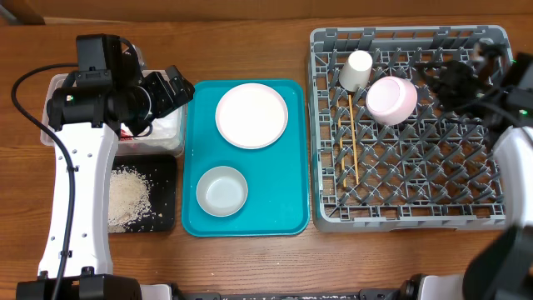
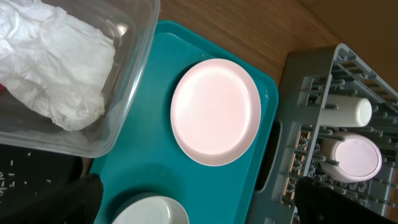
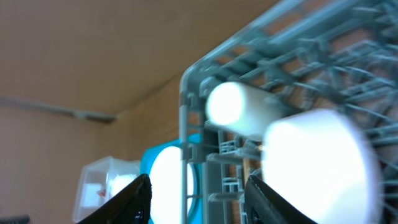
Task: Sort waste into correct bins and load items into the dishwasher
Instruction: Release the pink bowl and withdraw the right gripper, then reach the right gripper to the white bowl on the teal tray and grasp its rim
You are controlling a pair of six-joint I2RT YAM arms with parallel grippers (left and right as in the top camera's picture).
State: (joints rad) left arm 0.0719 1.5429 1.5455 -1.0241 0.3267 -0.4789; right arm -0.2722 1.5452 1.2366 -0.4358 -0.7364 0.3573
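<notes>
The left arm [image 1: 83,175] hides most of the clear tub [image 1: 171,136] from overhead.

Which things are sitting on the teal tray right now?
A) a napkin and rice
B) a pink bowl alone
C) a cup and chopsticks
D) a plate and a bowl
D: the pale pink plate and the grey-white bowl lie on the teal tray.

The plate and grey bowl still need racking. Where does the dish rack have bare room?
Free: the lower half of the dish rack, right of the chopsticks and below the pink bowl. Crowded: its upper-left corner, holding the white cup, pink bowl and chopsticks; the right gripper hovers over the upper right.
</notes>
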